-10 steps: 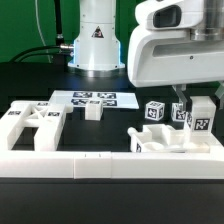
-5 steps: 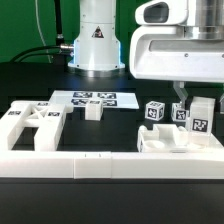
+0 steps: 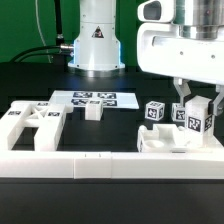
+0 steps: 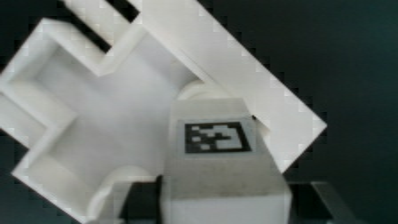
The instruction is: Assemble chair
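The fingers (image 3: 184,101) stand partly closed, clamped on the sides of a tagged leg block (image 3: 198,118). They hold it upright just over the slotted chair panel (image 3: 160,141), at the exterior view's right of the black tabletop (image 3: 110,195).

A robotics lab: a white arm (image 3: 97,40) stands on a black surface (image 3: 110,195), with a green backdrop (image 3: 20,20), cables (image 3: 45,49) and a marker board (image 3: 95,99) of printed tags.

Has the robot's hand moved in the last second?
Yes. The hand has turned in place.
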`<state>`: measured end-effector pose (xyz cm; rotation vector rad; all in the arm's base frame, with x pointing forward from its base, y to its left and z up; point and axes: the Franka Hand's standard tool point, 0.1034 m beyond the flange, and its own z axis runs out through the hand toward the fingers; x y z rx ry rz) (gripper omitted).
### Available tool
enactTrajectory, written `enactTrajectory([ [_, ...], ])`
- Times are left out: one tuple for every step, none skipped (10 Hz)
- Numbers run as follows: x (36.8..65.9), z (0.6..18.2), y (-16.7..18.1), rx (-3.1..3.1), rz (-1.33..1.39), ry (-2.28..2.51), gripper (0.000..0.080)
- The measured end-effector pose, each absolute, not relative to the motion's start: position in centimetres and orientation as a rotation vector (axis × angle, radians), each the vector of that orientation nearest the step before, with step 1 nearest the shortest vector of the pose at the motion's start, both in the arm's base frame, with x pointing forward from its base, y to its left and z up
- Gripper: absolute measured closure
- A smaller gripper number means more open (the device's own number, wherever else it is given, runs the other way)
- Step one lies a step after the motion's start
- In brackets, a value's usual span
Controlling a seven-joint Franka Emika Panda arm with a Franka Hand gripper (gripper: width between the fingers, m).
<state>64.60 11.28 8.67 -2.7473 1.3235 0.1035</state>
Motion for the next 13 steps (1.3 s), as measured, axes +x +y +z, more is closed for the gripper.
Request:
enactTrajectory([
  [64.6,8.65,11.24,-2.699,0.109,1.424,0.0512],
  [64.58,8.63,11.16,-2.62,0.107,1.545,0.0512],
  [64.43,8.6,11.06,-2.499,0.107,1.711,0.0512],
  [64.24,8.6,11.03,-2.374,0.103,1.844,0.0512],
  [64.07,8.56,11.08,-2.261,0.109,1.95,0.0512],
  [64.08,8.55,11.23,-2.165,0.113,2.034,0.0512],
  [64.17,8.54,11.51,-2.034,0.108,2.144,0.0512],
  [64.21,8.55,11.59,-1.985,0.111,2.181,0.0512],
  [64.21,8.54,11.6,-1.99,0.111,2.175,0.0508],
  [64.19,8.5,11.66,-2.021,0.109,2.145,0.0508],
  [64.17,8.49,11.66,-2.062,0.104,2.106,0.0289],
  [64.14,8.52,11.71,-2.105,0.106,2.066,0.0289],
  [64.14,8.51,11.73,-2.163,0.096,2.004,0.0181],
])
